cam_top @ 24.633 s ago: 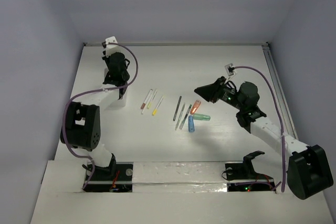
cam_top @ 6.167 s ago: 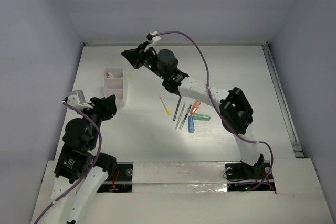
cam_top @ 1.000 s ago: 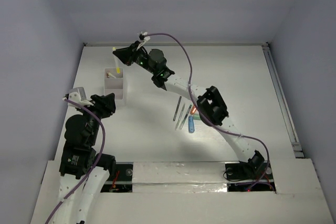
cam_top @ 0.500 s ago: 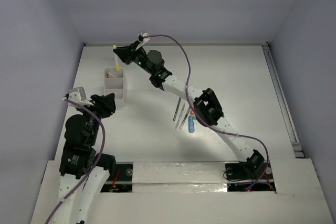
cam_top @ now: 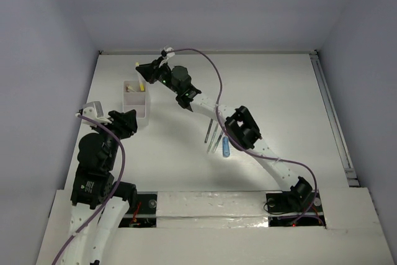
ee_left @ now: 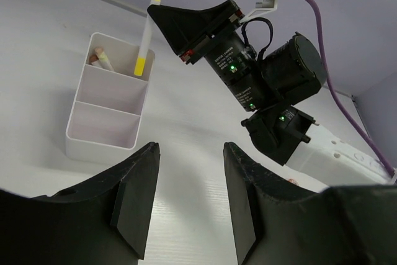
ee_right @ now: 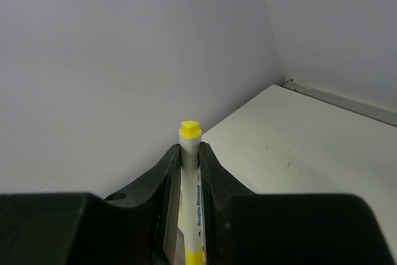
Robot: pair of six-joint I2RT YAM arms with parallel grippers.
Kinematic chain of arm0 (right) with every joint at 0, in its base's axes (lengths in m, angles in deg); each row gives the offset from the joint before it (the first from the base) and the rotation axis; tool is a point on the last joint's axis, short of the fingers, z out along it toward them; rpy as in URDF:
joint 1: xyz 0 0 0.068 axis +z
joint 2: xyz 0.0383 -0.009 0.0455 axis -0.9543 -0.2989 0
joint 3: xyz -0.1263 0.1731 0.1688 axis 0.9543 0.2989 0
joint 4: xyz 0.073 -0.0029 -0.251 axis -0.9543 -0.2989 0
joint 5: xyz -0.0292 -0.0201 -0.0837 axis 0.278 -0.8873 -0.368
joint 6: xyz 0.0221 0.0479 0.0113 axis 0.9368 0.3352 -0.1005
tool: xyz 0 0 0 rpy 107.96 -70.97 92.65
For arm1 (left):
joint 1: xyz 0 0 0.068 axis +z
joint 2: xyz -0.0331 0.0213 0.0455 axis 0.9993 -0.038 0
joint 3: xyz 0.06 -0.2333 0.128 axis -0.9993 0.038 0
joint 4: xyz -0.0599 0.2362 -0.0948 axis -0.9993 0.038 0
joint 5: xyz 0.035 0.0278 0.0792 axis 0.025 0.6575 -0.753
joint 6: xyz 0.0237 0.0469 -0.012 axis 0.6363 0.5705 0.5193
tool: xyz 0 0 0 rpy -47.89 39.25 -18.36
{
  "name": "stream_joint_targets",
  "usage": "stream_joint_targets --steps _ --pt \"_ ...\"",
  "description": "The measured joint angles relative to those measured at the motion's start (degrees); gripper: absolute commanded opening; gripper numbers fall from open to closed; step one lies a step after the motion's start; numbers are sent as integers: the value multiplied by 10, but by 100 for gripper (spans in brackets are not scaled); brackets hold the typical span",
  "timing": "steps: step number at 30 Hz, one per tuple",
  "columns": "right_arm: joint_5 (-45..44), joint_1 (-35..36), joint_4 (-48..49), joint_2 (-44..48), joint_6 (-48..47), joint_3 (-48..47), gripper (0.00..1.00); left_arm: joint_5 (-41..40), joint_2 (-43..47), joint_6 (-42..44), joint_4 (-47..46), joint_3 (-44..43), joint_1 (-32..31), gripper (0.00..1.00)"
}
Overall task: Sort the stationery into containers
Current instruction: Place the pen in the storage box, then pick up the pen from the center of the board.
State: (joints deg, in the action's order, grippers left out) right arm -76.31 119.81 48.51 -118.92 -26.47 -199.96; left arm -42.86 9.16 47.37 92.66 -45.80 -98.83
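- Since a second ago the right gripper [cam_top: 144, 74] has sunk closer to the organizer [cam_top: 138, 113]. The yellow-ended stick [cam_top: 141, 82] it carries now hangs almost upright, its lower end at the far compartment directly below the gripper.
- Overhead, the left gripper [cam_top: 124, 122] hovers just beside the organizer's near end. The dark pens [cam_top: 211, 133] and blue marker [cam_top: 226, 148] lie on the table [cam_top: 285, 91] well behind the right gripper, back along its arm.
- From the left wrist, the left gripper [ee_left: 186, 197] has its jaws parted wide with nothing between them. Ahead of it stands the organizer [ee_left: 99, 144]. A pink-ended stick [ee_left: 100, 59] leans in the farthest compartment. The right gripper [ee_left: 152, 14] pinches the yellow-ended stick [ee_left: 144, 44] near its top. The stick's lower yellow end sits level with that compartment's rim; whether it is inside yet I cannot tell.
- From the right wrist, the right gripper [ee_right: 190, 161] is clamped on the yellow-ended stick [ee_right: 190, 130], whose cap pokes up past the fingertips [ee_right: 170, 167]. The organizer is hidden below.
- Judged step: placing this stick with its like. Next, the gripper likely needs to lower a little further, release, then rise straight up, so the stick does not tip out over the rim.
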Motion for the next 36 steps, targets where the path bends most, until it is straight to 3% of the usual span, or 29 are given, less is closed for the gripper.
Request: stream_joint_targets --steps 3,4,7,10,14,19,21,22,25,29,34,35,36 --pt "0 3 2 0 -5 0 30 0 -2 0 0 0 0 42" --pt "0 4 4 0 -7 2 43 0 -3 1 0 0 0 42" --pt "3 6 17 1 -12 23 56 0 -3 1 0 0 0 42" --pt "13 7 17 9 -16 59 60 0 -3 1 0 0 4 42" --pt "23 7 19 52 -20 143 60 0 -3 1 0 0 7 42" --pt "26 7 41 188 -30 313 56 1 -3 1 0 0 11 42" --pt "22 7 61 263 -37 392 34 2 -3 1 0 0 12 42" --pt "20 7 64 299 -40 428 16 4 -3 1 0 0 12 42" --pt "6 4 66 392 -45 509 0 11 -5 2 -1 0 13 42" --pt "-34 -6 -23 489 -42 588 0 22 -8 4 -3 0 13 35" --pt "-102 -39 -204 560 -41 679 0 33 -8 9 -6 0 14 16" --pt "-118 -45 -243 566 -43 689 16 35 -8 10 -7 0 14 12" --pt "-134 -51 -281 570 -44 695 26 35 -8 12 -8 0 14 5"
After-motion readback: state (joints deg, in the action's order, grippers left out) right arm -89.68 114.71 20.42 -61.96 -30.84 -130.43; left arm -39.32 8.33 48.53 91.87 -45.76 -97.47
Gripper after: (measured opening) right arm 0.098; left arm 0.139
